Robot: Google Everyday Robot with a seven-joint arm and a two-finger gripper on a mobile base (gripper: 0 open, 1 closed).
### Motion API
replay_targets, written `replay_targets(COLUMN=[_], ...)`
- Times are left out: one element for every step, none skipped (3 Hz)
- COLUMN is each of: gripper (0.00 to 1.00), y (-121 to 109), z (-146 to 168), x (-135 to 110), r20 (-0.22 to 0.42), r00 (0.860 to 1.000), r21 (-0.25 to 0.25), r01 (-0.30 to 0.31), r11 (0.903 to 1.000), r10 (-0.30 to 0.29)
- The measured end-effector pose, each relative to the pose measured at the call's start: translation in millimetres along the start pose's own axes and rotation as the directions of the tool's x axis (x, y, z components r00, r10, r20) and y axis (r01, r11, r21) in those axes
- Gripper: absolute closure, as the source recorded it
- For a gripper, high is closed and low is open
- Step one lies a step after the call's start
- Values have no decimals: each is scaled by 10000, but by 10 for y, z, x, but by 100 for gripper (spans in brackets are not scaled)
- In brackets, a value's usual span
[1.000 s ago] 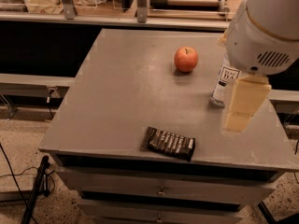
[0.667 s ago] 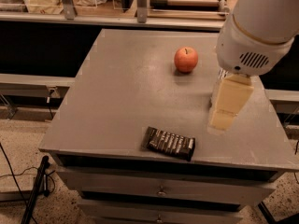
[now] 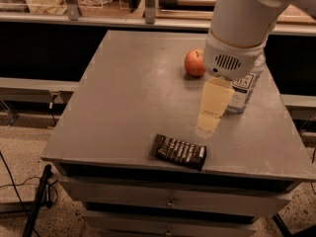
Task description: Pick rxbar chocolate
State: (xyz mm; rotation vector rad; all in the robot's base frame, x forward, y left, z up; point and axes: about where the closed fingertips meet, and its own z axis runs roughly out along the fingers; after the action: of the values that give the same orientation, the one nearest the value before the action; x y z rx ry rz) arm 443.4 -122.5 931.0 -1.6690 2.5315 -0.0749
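A grey cabinet top (image 3: 123,107) stands over a bank of drawers (image 3: 170,201) on a speckled floor, in a dim room. Nearest the camera, just back from the front edge and a little right of centre, lies the rxbar chocolate (image 3: 178,152). It lies flat, its long side running roughly along the edge, with the right end slightly closer to the edge.

Behind it and to the right hangs the gripper (image 3: 209,123), a pale wedge pointing down under the arm's white housing (image 3: 237,28). It seems to hover above the top rather than touch it, and it is apart from the bar. From this angle I cannot tell whether the claw is open or closed.

Further back, the clear bottle (image 3: 244,85) is partly hidden by the arm, and the red apple (image 3: 194,63) sits to its left. Shelving (image 3: 98,4) crosses the background.

The bar is likely light and thin, slightly pliable, with a slick, crinkly wrapper. It sits so low that the claw must come almost to the surface. The best hold is probably across the narrow width at mid-length. A glancing touch could slide it toward the edge.
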Motion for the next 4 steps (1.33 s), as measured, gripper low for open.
replay_targets(gripper=[0,0,0,0], y=[-21,58,254,480], z=[-9,15,90,224], x=[-46,-103,-209,-334], r20=[153,833,959,621], r00=[9999,9959,9915,9864], r21=[127,22,-155,137], r01=[-62,354,900,1514], r11=[9999,9994,9958,9884], r10=[60,-355,-881,-1520])
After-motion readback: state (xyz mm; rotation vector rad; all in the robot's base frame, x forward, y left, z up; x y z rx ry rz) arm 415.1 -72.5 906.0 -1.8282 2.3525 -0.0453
